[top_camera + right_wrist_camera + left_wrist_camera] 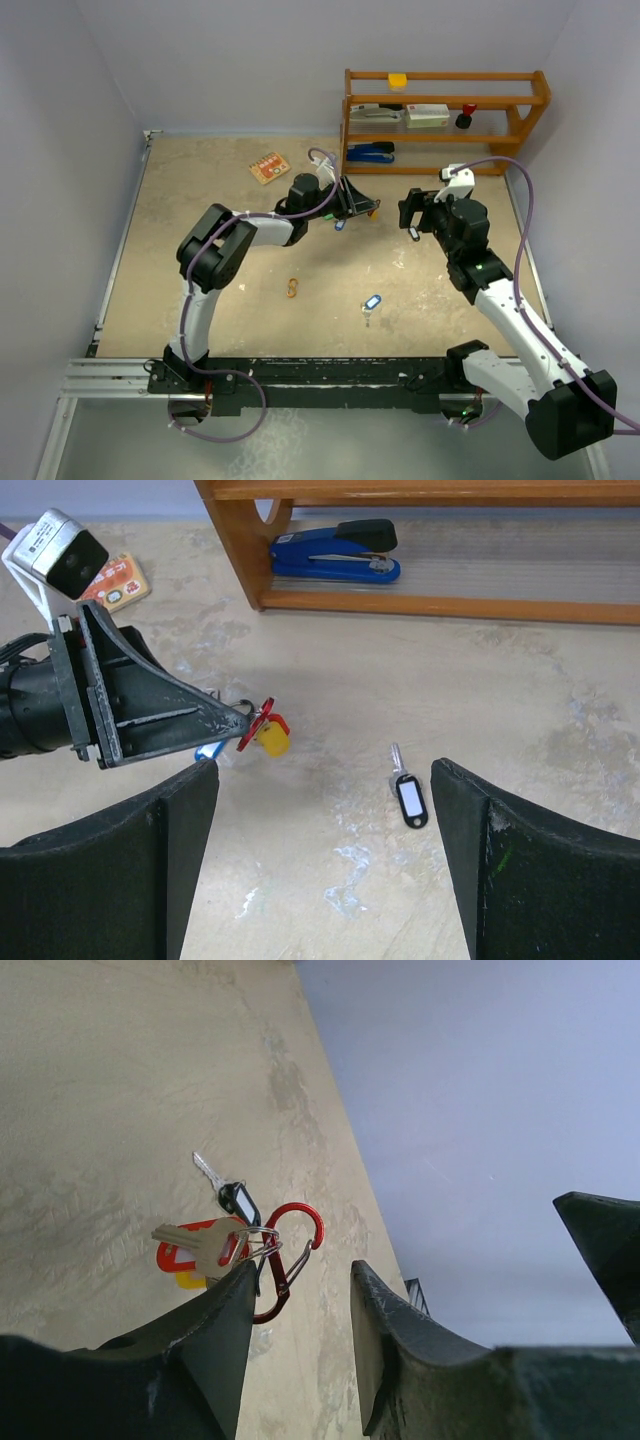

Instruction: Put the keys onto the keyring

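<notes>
A red carabiner keyring (296, 1206) carries a silver key (195, 1240) with red and yellow tags. It sits against the inner side of my left gripper's (300, 1265) left finger tip. The jaws stand apart with the carabiner between their tips. In the right wrist view the carabiner (256, 723) is at the left gripper's tip (240, 718). My right gripper (325, 765) is wide open and empty above a loose key with a black-rimmed white tag (410, 798). Another key with a blue tag (371, 301) lies nearer the arms' bases.
A wooden shelf (445, 105) stands at the back right with a blue stapler (335, 552) under it. An orange card (269, 167) lies at the back. A small orange S-shaped clip (292, 289) lies in the middle. Walls close in the table.
</notes>
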